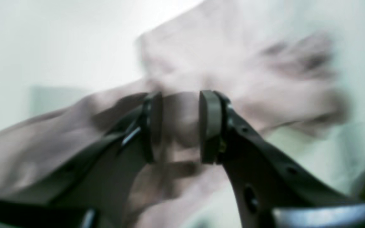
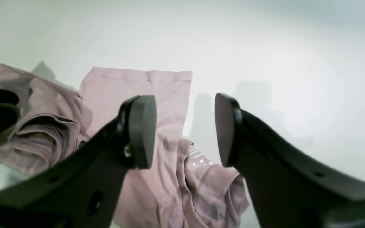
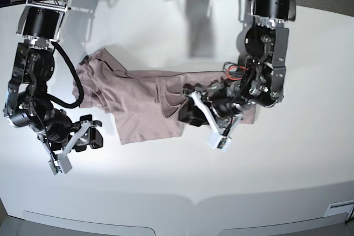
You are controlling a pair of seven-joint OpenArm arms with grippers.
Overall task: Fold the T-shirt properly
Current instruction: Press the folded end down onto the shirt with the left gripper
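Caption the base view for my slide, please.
Left gripper hovers above the crumpled pink T-shirt; open right gripper hovers beside it.

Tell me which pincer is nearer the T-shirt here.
Left. The left pincer is above the T-shirt, with nothing between its pads. The right pincer hangs open beside the shirt's edge, touching nothing.

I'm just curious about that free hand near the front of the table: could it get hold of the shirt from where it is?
Probably yes. The right hand is open and empty, just off the T-shirt, with only bare table between them.
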